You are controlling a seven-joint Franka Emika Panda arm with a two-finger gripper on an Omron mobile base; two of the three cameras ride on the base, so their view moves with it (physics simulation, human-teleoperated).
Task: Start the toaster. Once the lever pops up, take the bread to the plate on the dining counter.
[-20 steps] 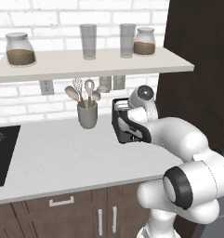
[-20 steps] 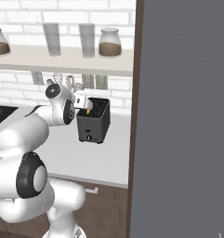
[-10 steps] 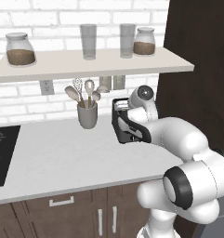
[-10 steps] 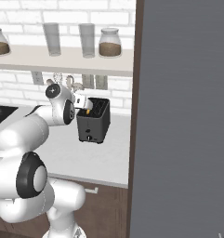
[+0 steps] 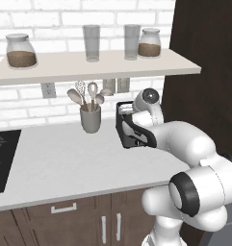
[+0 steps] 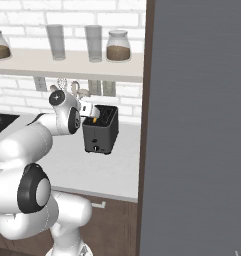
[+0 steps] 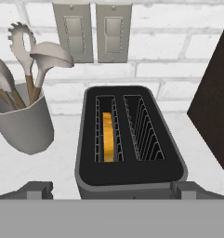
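The bread (image 7: 107, 136) stands on edge in the left slot of the toaster (image 7: 129, 139), sunk low, the right slot empty. It looks light, stiff and crumbly, best pinched across its flat faces by the top crust. The gripper (image 6: 94, 114) hovers above with jaws spread wide, holding nothing. Beside it on the tabletop (image 5: 64, 158), a grey cup (image 7: 24, 124) holds utensils.

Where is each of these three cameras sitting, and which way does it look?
Left base view: behind the arm's left, facing the toaster and utensil cup; arm lower right.
Right base view: behind its right, facing the toaster; arm lower left.
Hand view: on the hand, looking down at the bread; open jaws' tips below.
All share the toaster.
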